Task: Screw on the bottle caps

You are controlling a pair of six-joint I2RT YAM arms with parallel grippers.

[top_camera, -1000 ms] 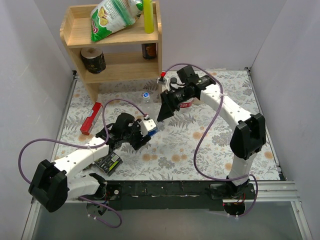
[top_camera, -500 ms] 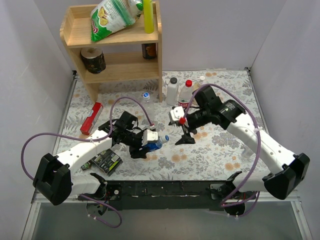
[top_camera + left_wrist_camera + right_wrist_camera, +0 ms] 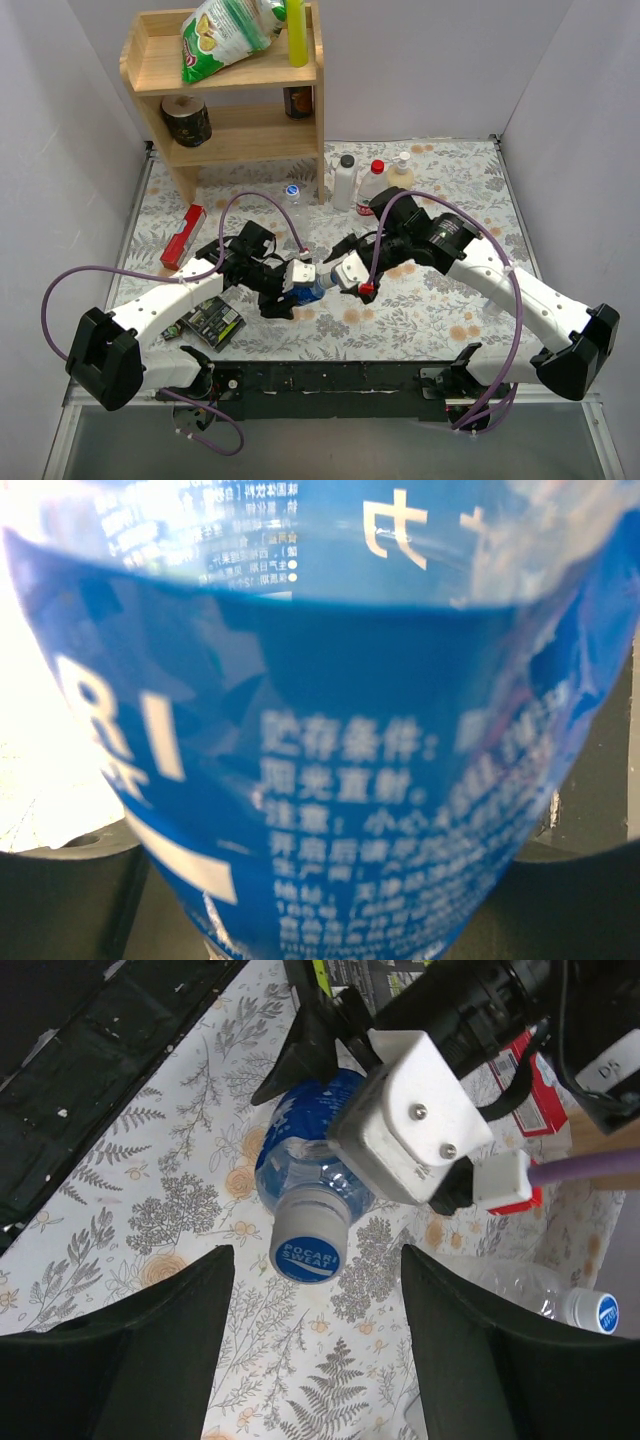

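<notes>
The blue-labelled bottle (image 3: 313,291) is pinched in the left gripper (image 3: 297,283) above the flowered table (image 3: 440,305), tilted with its neck turned up and to the right. In the left wrist view the label fills the picture, with a dark finger showing at each lower corner. Compared with a second ago, the bottle is carried a little nearer and further right; over the last half second it is hardly displaced.

The larger change is seen in the right arm. A second ago it was stretched toward the bottles at the far side; half a second ago its gripper was pointed down at the table, apart from the held bottle. Now the right gripper (image 3: 315,1254) is turned to face the bottle's neck. Its fingers (image 3: 150,1340) are spread wide, one on each side of the blue-white cap (image 3: 308,1251), and no contact with the cap is seen.

That cap is seated on the neck; how far it is screwed down cannot be told. A second blue-white cap (image 3: 292,190) is found on a clear bottle near the shelf (image 3: 170,60), and the red cap (image 3: 377,166) on a bottle at the far side.
</notes>
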